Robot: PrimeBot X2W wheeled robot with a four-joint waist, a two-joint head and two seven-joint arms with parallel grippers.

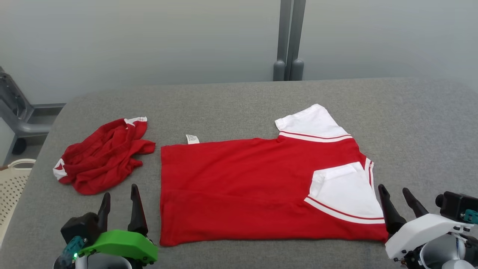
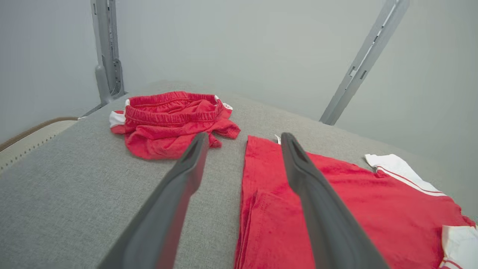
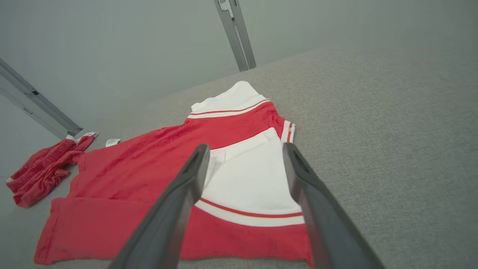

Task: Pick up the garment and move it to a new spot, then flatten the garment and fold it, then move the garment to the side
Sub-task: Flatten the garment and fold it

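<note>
Shirt (image 1: 239,179): red with white sleeves, lying flat at the centre of the frame on the grey table (image 1: 410,123).

Container: a pale perforated basket (image 1: 13,183) shows at the left edge; its contents cannot be told.

Orientation: the shirt's long axis runs left to right. The hem is at the left and the sleeves are at the right. One sleeve points to the upper right; the other is folded onto the red body at the lower right. A white label (image 1: 192,139) sticks out at the upper left corner.

Crumpled red shorts (image 1: 101,157) lie just left of the shirt, apart from it.

Left gripper (image 1: 120,190), lower left: fingers spread apart, holding nothing.

Right gripper (image 1: 393,188), lower right: fingers spread apart, holding nothing, just beside the shirt's lower right corner.
</note>
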